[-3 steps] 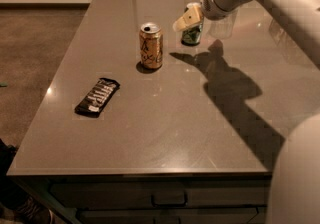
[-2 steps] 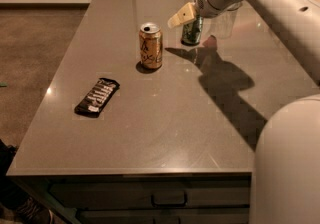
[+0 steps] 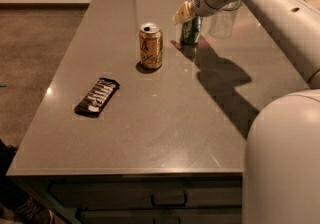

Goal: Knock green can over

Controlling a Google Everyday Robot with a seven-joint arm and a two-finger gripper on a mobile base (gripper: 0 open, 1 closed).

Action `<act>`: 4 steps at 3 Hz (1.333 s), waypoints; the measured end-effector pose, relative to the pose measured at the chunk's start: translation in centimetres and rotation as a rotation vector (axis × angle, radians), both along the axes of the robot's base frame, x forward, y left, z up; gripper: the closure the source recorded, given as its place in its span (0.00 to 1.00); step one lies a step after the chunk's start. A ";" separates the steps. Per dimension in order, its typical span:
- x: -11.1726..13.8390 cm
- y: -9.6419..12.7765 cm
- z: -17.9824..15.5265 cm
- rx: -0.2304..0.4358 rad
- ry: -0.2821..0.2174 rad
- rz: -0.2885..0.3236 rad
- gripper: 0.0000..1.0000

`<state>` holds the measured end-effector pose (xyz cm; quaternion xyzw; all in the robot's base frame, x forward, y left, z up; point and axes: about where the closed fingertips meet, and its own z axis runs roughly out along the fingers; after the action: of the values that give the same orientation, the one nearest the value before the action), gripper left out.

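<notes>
The green can (image 3: 190,30) stands upright at the far middle of the grey table (image 3: 165,113), its top hidden behind my gripper. My gripper (image 3: 184,13) hangs right over the can's upper left, its pale fingertips touching or just above the can's top. The white arm reaches in from the upper right. The orange-gold can (image 3: 150,45) stands upright to the left of the green can and nearer to me, apart from it.
A dark candy bar (image 3: 97,96) lies on the left part of the table. A clear plastic cup (image 3: 223,19) stands just right of the green can, behind the arm. The robot's white body fills the lower right. Carpet lies to the left.
My gripper has moved left and slightly farther back, from beside the green can to over its top. The green can still stands upright in the same spot.
</notes>
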<state>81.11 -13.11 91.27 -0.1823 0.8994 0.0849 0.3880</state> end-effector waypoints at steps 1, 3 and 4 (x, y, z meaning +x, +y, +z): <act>-0.6 -0.4 0.5 0.013 -0.007 0.006 0.57; -5.8 -2.3 2.9 -0.076 0.034 0.104 1.00; -7.8 -2.9 2.8 -0.156 0.087 0.199 1.00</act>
<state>73.31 -16.00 94.09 -0.2965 0.8968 0.0606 0.3228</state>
